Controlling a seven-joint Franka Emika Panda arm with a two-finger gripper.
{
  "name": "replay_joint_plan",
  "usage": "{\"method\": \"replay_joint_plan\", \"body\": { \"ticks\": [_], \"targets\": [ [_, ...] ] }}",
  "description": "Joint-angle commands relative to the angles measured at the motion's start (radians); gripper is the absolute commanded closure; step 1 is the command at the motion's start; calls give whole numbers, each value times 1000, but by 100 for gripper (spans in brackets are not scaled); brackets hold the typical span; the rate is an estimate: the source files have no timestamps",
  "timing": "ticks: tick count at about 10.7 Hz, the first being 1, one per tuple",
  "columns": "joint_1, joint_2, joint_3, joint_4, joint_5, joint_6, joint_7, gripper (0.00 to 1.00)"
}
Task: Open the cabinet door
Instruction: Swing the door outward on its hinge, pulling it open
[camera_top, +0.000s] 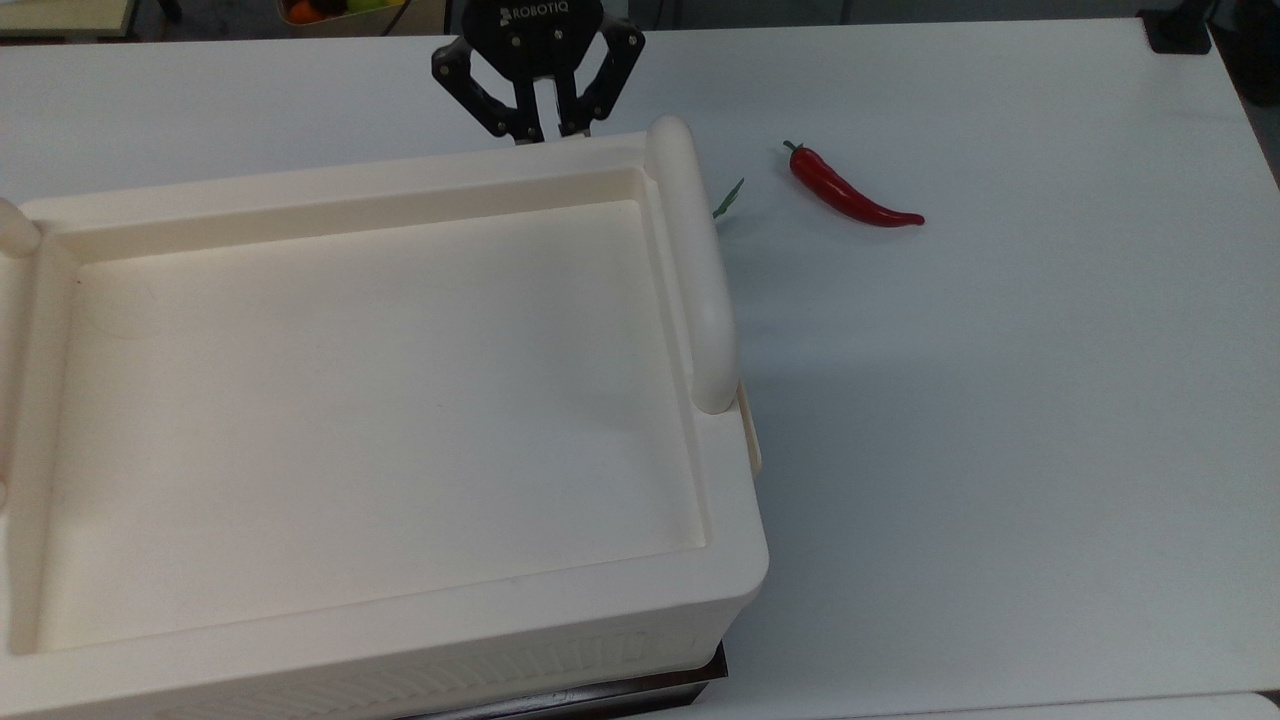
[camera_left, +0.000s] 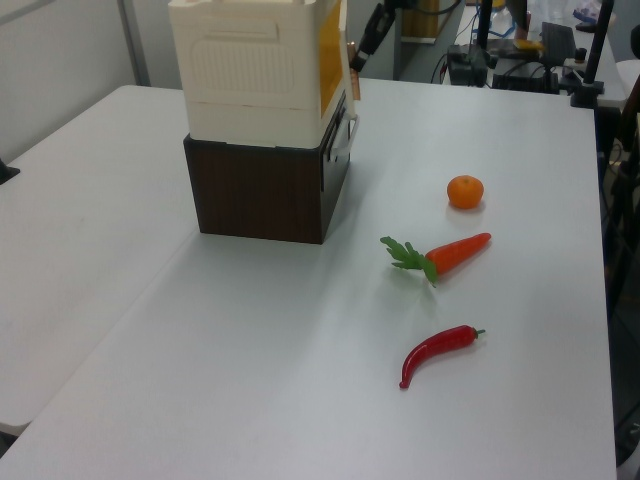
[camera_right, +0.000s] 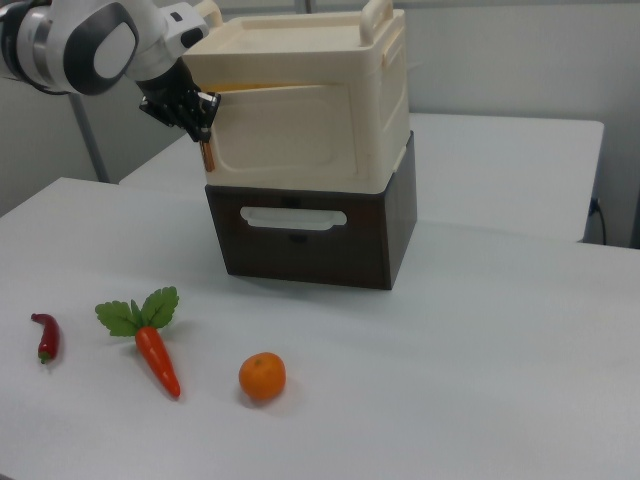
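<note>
A cream cabinet (camera_right: 385, 110) stands on a dark brown base (camera_right: 300, 240). Its cabinet door (camera_right: 285, 140), a flat cream panel, is swung a little way out from the front, and a yellow-orange gap shows along its top. My gripper (camera_right: 203, 118) is shut on the door's free edge at the right view's left. In the top view the gripper (camera_top: 545, 130) hangs just beyond the cabinet's far rim (camera_top: 400, 170), fingers close together. In the left view the gripper (camera_left: 360, 62) is off the cabinet's right side and the orange inside (camera_left: 331, 55) shows.
On the white table lie a red chili (camera_top: 850, 195) (camera_left: 437, 350), a carrot (camera_left: 450, 253) (camera_right: 155, 360) and an orange (camera_left: 465, 191) (camera_right: 262, 376). A thick rounded bar handle (camera_top: 695, 270) runs along the cabinet top. The base has a drawer handle (camera_right: 292, 217).
</note>
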Motion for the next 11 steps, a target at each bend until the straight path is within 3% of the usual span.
{"method": "replay_joint_plan", "body": {
  "ticks": [1,2,3,6,11],
  "targets": [
    [-77,-67,-8,-51,11,-150,-47,95],
    [-114,-85,-11,-51,16,-208,-117,75],
    [-150,-99,-15,-51,17,-271,-144,1],
    [-213,-128,-37,-49,14,-451,-221,0],
    [-302,-162,-41,-48,-73,-612,-183,0]
  ]
}}
